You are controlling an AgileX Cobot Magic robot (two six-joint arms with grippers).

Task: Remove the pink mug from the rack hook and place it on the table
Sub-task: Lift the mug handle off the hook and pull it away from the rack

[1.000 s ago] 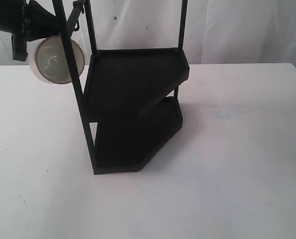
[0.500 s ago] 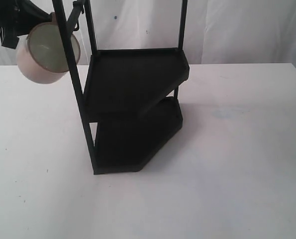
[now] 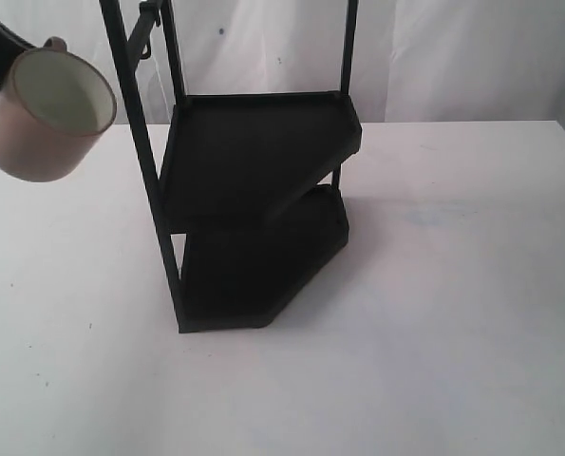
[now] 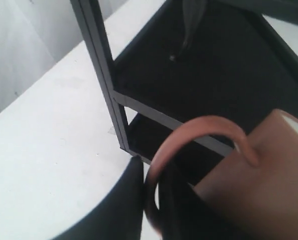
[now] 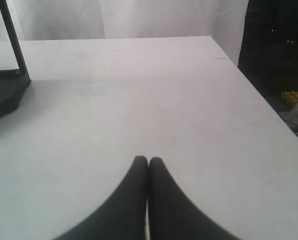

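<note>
So the exterior view has the pink mug (image 3: 45, 114) up in the air, clear of the rack hook (image 3: 147, 27) and well above the tabletop (image 3: 434, 313). It's tipped so you look straight into its cream inside. What that view doesn't give you is the grip. The left gripper (image 4: 153, 169) is nearly all cut off at the frame edge there, just a dark scrap behind the mug.

The left wrist view fills that in. The handle (image 4: 204, 125) loops right between the two dark fingers (image 4: 126, 205), which are clamped on it. The mug body hangs just past the fingertips, and the rack (image 4: 199, 75) is further out beyond it. Both fingers show, one on each side of the handle, and it's all a bit blurry up close.

The right gripper (image 5: 147, 161) only shows up in its own wrist view. Its fingertips are pressed together, hovering over the tabletop, with a corner of the rack well off to one side.
</note>
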